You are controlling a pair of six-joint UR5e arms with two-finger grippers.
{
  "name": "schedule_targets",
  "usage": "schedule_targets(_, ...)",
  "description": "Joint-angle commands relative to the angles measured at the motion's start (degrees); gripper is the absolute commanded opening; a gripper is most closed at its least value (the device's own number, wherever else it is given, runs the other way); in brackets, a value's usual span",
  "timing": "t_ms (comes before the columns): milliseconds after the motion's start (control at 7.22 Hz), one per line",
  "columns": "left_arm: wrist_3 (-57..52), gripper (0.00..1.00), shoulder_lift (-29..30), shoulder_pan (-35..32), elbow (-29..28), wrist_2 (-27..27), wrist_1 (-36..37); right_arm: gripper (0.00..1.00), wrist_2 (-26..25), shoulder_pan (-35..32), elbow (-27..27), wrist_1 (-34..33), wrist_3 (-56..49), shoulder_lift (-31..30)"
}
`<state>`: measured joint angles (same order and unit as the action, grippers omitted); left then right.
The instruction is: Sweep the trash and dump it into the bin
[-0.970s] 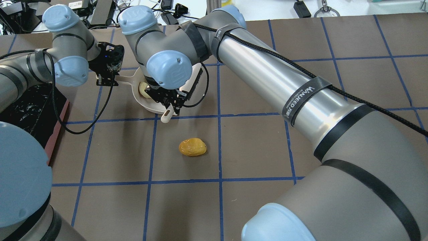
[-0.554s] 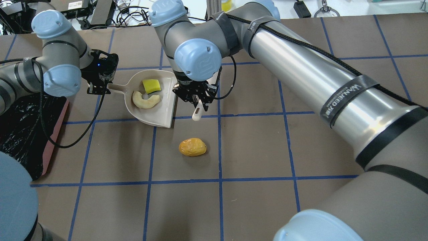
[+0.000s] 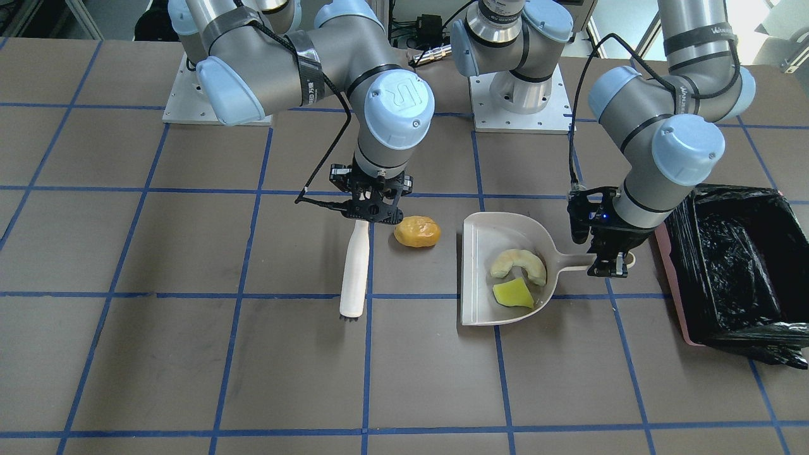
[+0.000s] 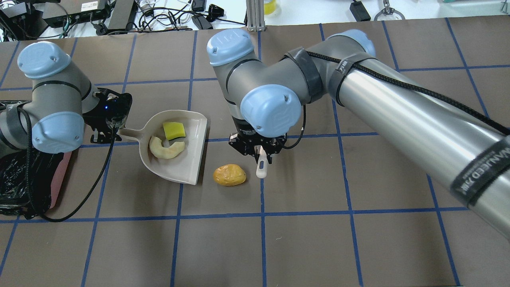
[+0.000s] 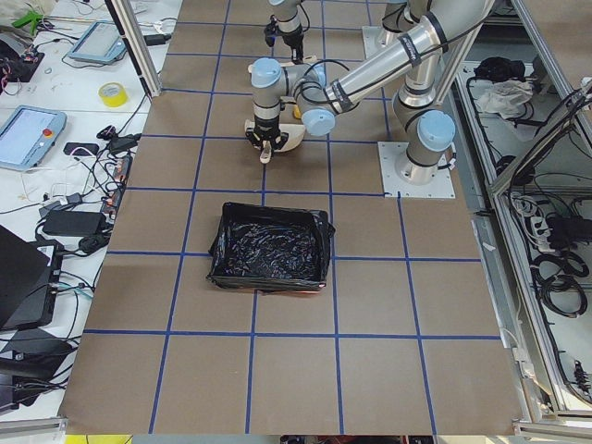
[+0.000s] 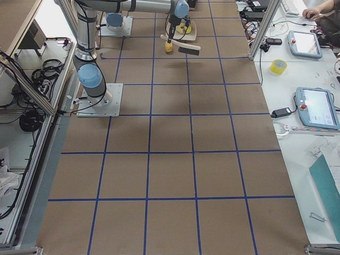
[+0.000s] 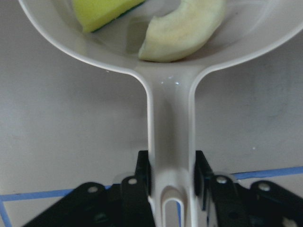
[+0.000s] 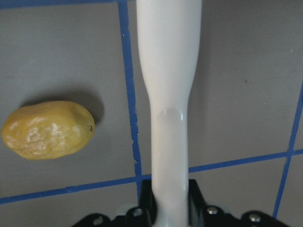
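The orange-yellow lump lies on the table between the dustpan's mouth and the brush. The cream crescent and yellow wedge lie in the pale dustpan. My left gripper is shut on the dustpan handle. My right gripper is shut on the white brush, just right of the lump in the overhead view. The pink bin with its black bag stands beside my left arm.
The table is brown with blue tape grid lines. Cables and equipment lie beyond the far edge. Both arm bases stand at the robot's side of the table.
My right gripper has carried the brush out of the dustpan to beside the orange-yellow lump. The dustpan has shifted nearer the lump, with the crescent and wedge uncovered in it.
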<state>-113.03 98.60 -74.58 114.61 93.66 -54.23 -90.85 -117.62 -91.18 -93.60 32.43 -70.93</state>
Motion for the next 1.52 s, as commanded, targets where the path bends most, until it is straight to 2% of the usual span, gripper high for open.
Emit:
schedule_targets(0, -0.70, 0.00, -5.68, 0.05, 6.83, 1.44, 0.44, 0.00, 0.94, -3.64, -7.59, -3.95, 4.19, -3.60)
schedule_targets(277, -0.08, 0.00, -7.71, -0.22, 9.48, 1.35, 0.27, 0.00, 1.03, -9.71, -7.78, -4.57, 10.44, -3.43)
schedule_targets(554, 0.26, 0.00, -8.77, -0.31, 11.15, 1.44, 0.44, 0.00, 1.21, -11.58, -9.70, -4.66, 11.17, -3.08)
schedule_targets(831, 1.23, 0.00, -7.73, -0.57, 11.69, 1.27, 4.47, 0.00, 1.73, -12.02, -14.44, -12.26, 12.65, -2.82)
schedule_targets(1108, 2.89, 0.00, -7.11, -0.57, 13.00, 1.09, 8.34, 0.00, 3.84, -12.11, -13.94, -15.81, 15.03, -2.37)
schedule_targets(1385, 3.43, 0.00, -7.02, -0.57, 14.23, 1.09, 10.90, 0.00, 8.83, -12.63, -12.36, -19.58, 18.09, -1.24)
